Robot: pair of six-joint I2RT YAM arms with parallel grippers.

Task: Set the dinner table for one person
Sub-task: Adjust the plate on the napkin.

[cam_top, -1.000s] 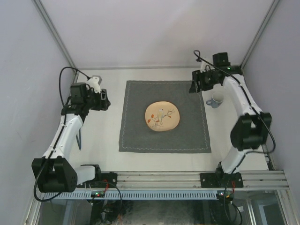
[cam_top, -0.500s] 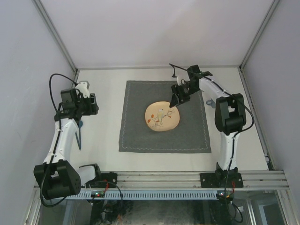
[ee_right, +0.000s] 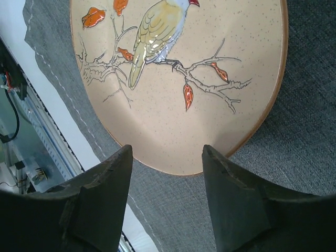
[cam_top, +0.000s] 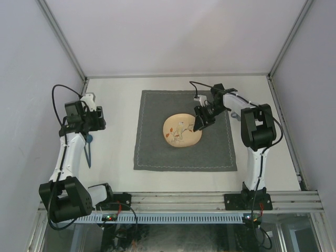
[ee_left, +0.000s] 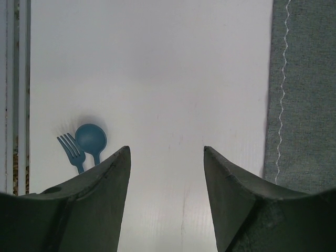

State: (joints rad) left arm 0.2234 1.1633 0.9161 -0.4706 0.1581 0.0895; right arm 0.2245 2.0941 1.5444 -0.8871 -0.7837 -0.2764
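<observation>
On the counter (cam_top: 115, 100), over the plate (ee_right: 178, 79) on its cloth (ee_right: 299, 157), right fingers (ee_right: 100, 205) stand apart, empty; left fingers (ee_left: 94, 205) too; a shallow pinch could skid the plate, rucking the cloth

You're in a robotics lab cell, not a dining room: bare pale walls (cam_top: 173, 37) box in the large flat off-white dinner table (cam_top: 115, 89), edged with aluminium rails (cam_top: 184, 200). The white-and-black left arm (cam_top: 71, 152) and right arm (cam_top: 257, 134) are bolted to the near rail, black cables (cam_top: 55, 97) looping loose, a small circuit board (cam_top: 107, 216) exposed below. The square dark grey stitched cloth (cam_top: 184, 155) and beige bird-painted plate (cam_top: 176, 134) look homely.
</observation>
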